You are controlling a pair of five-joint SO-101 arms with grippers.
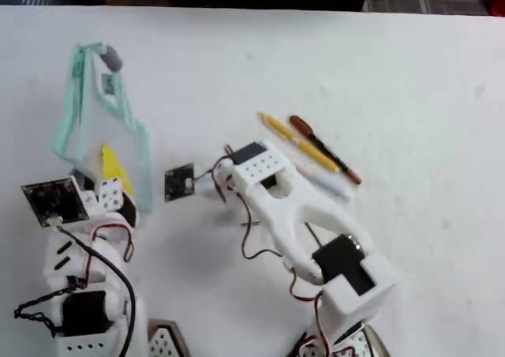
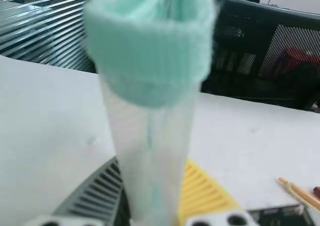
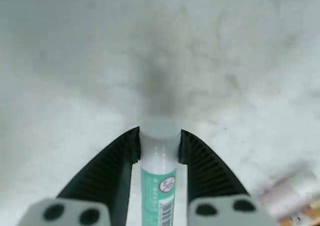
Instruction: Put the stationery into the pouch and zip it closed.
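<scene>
Holding item one, the pouch (image 1: 99, 128), upright above the desk (image 1: 410, 73), my left gripper (image 2: 152, 191) clamped on its near edge. Item two: a white tube (image 3: 159, 183) with a green label, pinched firmly in my right gripper (image 3: 159, 138), low beside the pouch. Yellow pen (image 1: 298, 142) and red pen (image 1: 325, 150) lie loose near the right arm. My judgement: lift the pouch mouth open first, then feed the tube in endwise, slowly

Both arms extend forward, left claw (image 2: 152, 188) pinching the pouch (image 2: 150, 61), right claw (image 3: 159, 138) clamping a white-capped tube (image 3: 159, 186).
</scene>
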